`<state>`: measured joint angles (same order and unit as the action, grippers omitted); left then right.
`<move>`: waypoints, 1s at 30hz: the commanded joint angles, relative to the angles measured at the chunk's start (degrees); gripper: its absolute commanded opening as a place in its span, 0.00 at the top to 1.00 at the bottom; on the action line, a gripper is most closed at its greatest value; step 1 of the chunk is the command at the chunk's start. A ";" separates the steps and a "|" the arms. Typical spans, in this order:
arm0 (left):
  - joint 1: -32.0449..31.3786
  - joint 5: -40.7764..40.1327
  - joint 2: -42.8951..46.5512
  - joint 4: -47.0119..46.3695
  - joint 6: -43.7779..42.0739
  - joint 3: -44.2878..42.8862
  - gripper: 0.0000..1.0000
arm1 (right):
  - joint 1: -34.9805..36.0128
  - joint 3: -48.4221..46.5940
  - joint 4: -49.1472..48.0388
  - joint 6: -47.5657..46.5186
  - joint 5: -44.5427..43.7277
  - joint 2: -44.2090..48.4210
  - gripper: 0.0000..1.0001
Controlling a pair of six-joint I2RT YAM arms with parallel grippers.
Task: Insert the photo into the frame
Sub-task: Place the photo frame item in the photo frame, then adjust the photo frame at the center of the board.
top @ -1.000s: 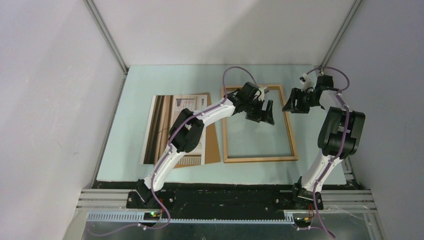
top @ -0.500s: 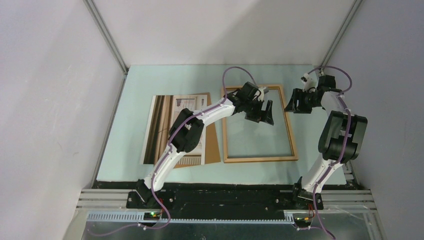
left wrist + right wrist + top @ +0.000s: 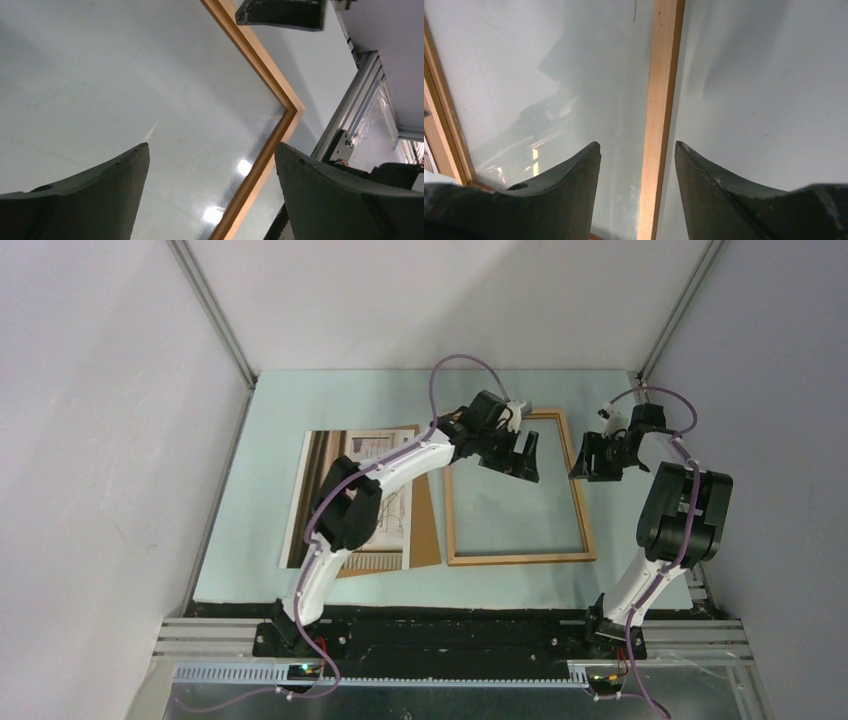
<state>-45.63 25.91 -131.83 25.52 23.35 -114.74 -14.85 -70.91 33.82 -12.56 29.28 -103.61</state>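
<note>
Step guess: steady frame [image 3: 520,558], then fetch photo [image 3: 312,500] | right gripper [image 3: 590,468] spread, straddling frame's right rail; centre rail between fingers, close square, keep it flat | left gripper [image 3: 518,466] spread, empty, over frame's far half | frame flat on table, long axis near-far | photo face-up on backing board [image 3: 427,535], left of frame, roughly parallel

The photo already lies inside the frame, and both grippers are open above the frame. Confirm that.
Not quite. The photo is not inside the frame. It lies to the left of it, on the brown backing board, as the top external view shows. The rest stands: the left gripper and the right gripper are both open above the frame.
</note>
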 commanded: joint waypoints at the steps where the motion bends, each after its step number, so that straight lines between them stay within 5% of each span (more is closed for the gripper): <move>1: 0.67 -3.39 9.42 0.12 -6.04 4.40 0.00 | 0.19 0.64 -2.12 -1.16 -1.32 -0.32 0.40; 20: 5.38 -15.62 32.49 0.23 -18.37 30.30 0.00 | 2.35 0.65 -3.18 -0.55 -6.98 -3.66 0.57; 30: 11.30 -18.24 40.40 0.31 -21.25 38.48 0.00 | 1.63 -0.29 -2.97 1.70 -7.91 -4.88 0.82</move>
<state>-36.73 9.93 -95.98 26.92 4.93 -78.24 -12.78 -70.17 31.86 -11.77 22.96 -107.70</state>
